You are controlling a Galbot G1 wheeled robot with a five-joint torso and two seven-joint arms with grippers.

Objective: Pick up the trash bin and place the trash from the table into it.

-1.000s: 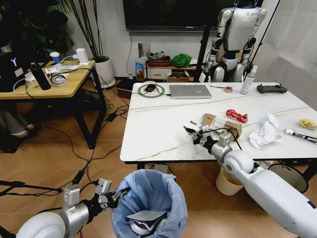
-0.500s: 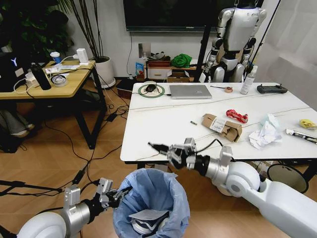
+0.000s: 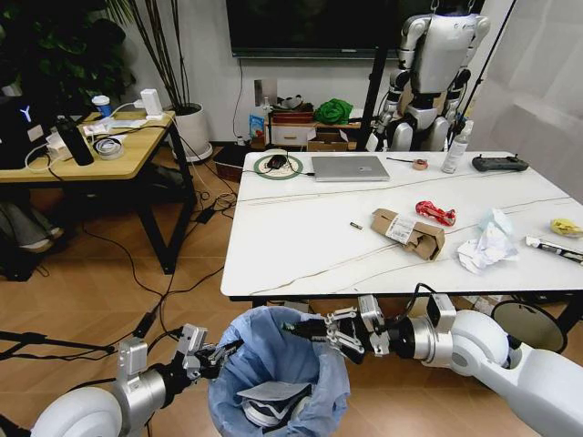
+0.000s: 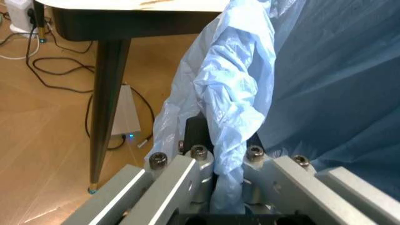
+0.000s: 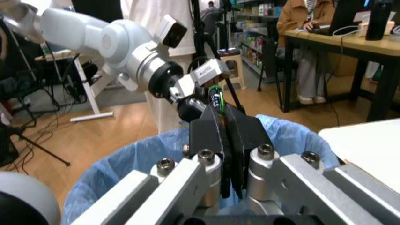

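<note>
The right gripper (image 3: 305, 328) has swung off the table (image 3: 301, 246) and over the mouth of the trash bin (image 3: 278, 364), where a second earlier it was at the torn cardboard box (image 3: 409, 233). Its fingers are pressed together; in the right wrist view a thin, small item with a green trace appears pinched between them, but it cannot be identified. Judgement: one small piece is positioned for release into the bin. The left gripper (image 3: 211, 357) holds the bin below the table's near edge, clamped on the blue bag's rim fold (image 4: 234, 108). The box, red wrapper (image 3: 435, 213), tissues (image 3: 485, 244) and yellow peel (image 3: 565, 227) remain on the table. No legible writing is visible; the label on the box is unreadable.
</note>
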